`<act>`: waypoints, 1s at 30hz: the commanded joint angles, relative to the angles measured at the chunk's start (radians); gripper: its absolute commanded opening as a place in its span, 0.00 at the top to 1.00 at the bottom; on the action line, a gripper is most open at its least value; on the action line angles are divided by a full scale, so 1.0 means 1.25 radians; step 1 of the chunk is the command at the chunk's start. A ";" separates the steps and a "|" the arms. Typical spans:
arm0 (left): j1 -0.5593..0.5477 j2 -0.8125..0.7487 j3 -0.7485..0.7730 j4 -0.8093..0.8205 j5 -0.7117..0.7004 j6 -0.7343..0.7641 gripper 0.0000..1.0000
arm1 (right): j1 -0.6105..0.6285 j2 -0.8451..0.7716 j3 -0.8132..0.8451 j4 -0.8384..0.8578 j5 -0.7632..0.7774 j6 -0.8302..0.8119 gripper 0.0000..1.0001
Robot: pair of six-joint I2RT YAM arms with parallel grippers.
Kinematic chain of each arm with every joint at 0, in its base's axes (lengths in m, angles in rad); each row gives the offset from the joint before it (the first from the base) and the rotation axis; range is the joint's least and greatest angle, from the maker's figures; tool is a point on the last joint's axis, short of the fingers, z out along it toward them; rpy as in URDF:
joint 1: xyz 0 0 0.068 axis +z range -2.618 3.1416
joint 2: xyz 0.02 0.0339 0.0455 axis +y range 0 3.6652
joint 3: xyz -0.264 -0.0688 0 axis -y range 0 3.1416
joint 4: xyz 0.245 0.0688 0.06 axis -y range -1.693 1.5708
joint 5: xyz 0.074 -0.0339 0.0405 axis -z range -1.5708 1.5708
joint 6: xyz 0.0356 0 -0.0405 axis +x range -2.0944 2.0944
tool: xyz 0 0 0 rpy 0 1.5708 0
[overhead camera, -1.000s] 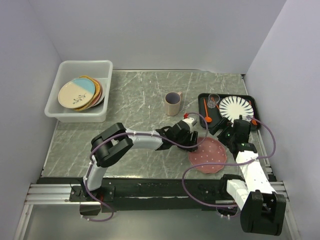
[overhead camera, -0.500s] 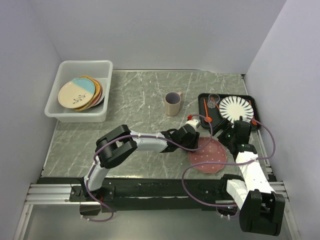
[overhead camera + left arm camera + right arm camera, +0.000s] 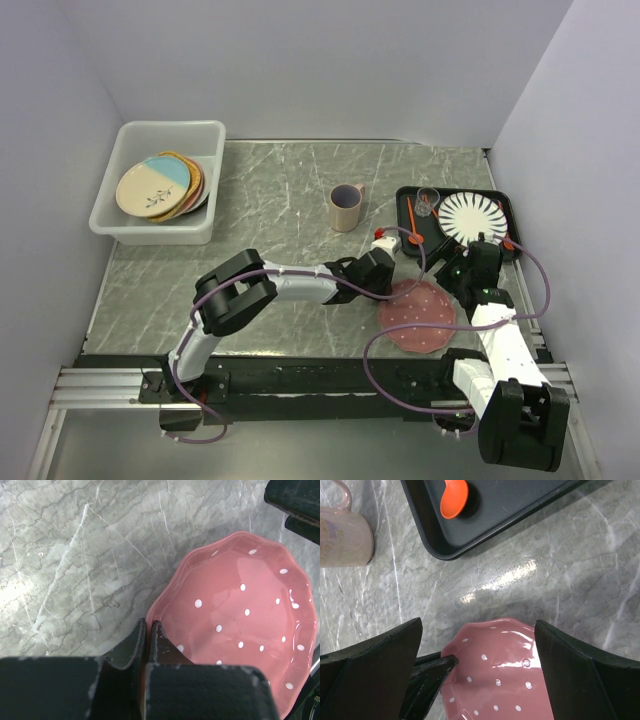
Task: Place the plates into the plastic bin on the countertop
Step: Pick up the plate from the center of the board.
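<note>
A pink scalloped plate with white dots [image 3: 418, 312] lies on the countertop [image 3: 280, 200] at the front right. My left gripper [image 3: 393, 283] is shut on its left rim; in the left wrist view the two fingers [image 3: 149, 624] pinch the edge of the plate [image 3: 240, 610]. My right gripper [image 3: 455, 268] stands open just over the plate's far edge, its fingers wide on either side of the plate [image 3: 500, 670]. The plastic bin [image 3: 130, 232] at the far left holds several stacked plates [image 3: 155, 187], a cream-and-light-blue one on top.
A beige mug [image 3: 345, 208] stands mid-counter. At the right a black tray [image 3: 455, 190] carries a black-striped white plate [image 3: 472, 215], an orange spoon [image 3: 454, 500] and a small glass [image 3: 427, 203]. The tray's corner [image 3: 520, 505] lies just beyond the pink plate.
My left gripper has slid right to the pink plate's rim and shut on it. The right gripper has stayed open in the same place.
</note>
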 commanded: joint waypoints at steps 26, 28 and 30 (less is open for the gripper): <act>0.296 -0.179 -0.306 -0.037 -0.015 -0.038 0.99 | 0.149 0.174 -0.022 0.144 -0.117 0.011 0.09; 0.301 -0.185 -0.312 -0.037 -0.010 -0.038 0.99 | 0.161 0.191 -0.022 0.161 -0.119 0.017 0.09; 0.305 -0.188 -0.315 -0.035 -0.003 -0.037 0.99 | 0.169 0.205 -0.018 0.167 -0.123 0.019 0.09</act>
